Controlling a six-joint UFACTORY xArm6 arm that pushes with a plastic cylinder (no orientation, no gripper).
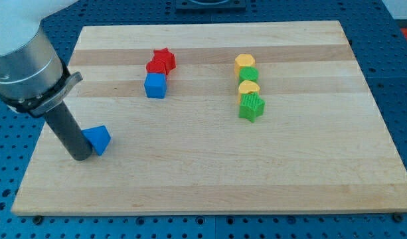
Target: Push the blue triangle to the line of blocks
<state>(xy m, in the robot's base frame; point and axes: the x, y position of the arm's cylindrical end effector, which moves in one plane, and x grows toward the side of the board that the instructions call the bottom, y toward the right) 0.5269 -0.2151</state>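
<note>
— Materials and shapes?

— Pale wooden board point(210, 172), grain in lengthwise bands, laid on a blue perforated table point(402, 99). Blocks of matte plastic. Blue triangle point(97, 139), a faceted wedge, low at the view's left. Just left of it and touching, my tip point(80, 158): end of a dark, smooth, straight rod hung from a grey metal collar.

— Pincer state?

— No pincer on this arm, so nothing apart, together or clamped; only the rod, pressed against the triangle's left side.

— And the line of blocks?

— Right of centre, well apart from the triangle, running top to bottom: yellow block point(244, 62), rounded; green block point(249, 74), rounded; a second yellow block point(248, 87), heart-like; green star point(251, 106) with ribbed sides. All touching or nearly so.

— Elsewhere?

— Upper middle: red star point(164, 58), a red block point(156, 66) against it, blue cube point(155, 85) just below.

— Hard to make out?

— Red block's shape, half hidden by its neighbours. Triangle's left edge covered by the rod. Arm cut off at the view's top left.

— Containers?

— Just the board, bearing all eight blocks.
</note>
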